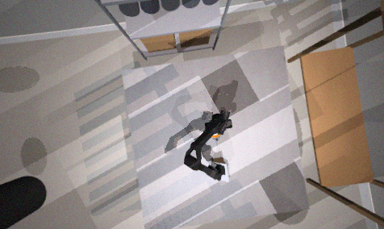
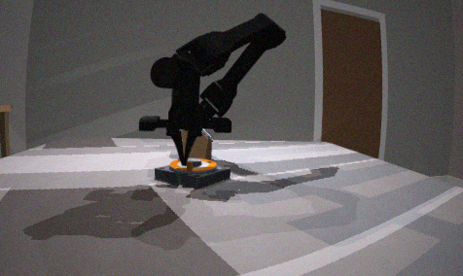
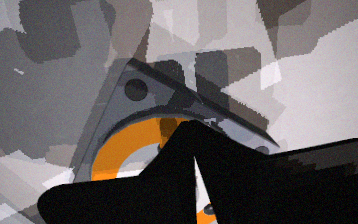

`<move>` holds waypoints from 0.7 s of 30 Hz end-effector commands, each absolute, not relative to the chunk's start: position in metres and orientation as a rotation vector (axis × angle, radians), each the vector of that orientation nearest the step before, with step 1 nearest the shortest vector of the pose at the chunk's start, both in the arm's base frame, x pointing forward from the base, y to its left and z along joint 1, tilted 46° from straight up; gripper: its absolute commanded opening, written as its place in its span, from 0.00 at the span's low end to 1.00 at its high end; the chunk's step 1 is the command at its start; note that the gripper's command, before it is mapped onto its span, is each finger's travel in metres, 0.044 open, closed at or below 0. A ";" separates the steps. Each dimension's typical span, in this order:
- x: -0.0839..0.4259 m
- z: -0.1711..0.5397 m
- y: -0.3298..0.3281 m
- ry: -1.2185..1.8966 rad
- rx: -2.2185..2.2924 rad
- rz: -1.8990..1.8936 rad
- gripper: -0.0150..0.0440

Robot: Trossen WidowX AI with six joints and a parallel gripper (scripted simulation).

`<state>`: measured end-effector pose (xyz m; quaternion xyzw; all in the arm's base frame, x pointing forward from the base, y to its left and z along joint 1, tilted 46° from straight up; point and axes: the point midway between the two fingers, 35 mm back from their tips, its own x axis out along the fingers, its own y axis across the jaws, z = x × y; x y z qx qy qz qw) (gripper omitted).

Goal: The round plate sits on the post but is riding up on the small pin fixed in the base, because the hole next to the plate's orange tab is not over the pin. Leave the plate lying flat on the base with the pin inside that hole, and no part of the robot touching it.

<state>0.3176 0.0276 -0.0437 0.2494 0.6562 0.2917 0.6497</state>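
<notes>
The matte black, blocky-linked robot arm bears no visible markings or cables. Its jaws are two black wedge-shaped fingers tapering to points.

A: From the top view we look straight down from high up; the arm is small. The exterior view sits low, level and nearer.

B: We share the plate with the close, downward-facing wrist view.

The gripper fills the near part of the frame, its 2 black fingers closed tip to tip. Beyond them lies the round plate, orange-rimmed, on the dark base, whose far-left corner shows 1 hole.
</notes>
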 end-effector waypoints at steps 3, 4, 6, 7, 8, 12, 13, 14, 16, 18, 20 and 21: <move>0.319 -0.038 0.035 1.491 0.570 0.667 0.25; 0.319 -0.038 0.035 1.491 0.570 0.668 0.25; 0.319 -0.036 0.037 1.491 0.570 0.668 0.25; 0.319 -0.035 0.038 1.491 0.570 0.668 0.25; 0.319 -0.035 0.039 1.491 0.570 0.668 0.25; 0.319 -0.031 0.041 1.491 0.570 0.668 0.25; 0.319 -0.030 0.042 1.491 0.570 0.668 0.25; 0.319 -0.030 0.043 1.491 0.570 0.668 0.25; 0.318 -0.028 0.045 1.491 0.570 0.668 0.25; 0.318 -0.026 0.046 1.491 0.570 0.668 0.25; 0.317 -0.025 0.048 1.491 0.571 0.668 0.25; 0.317 -0.024 0.048 1.491 0.571 0.668 0.25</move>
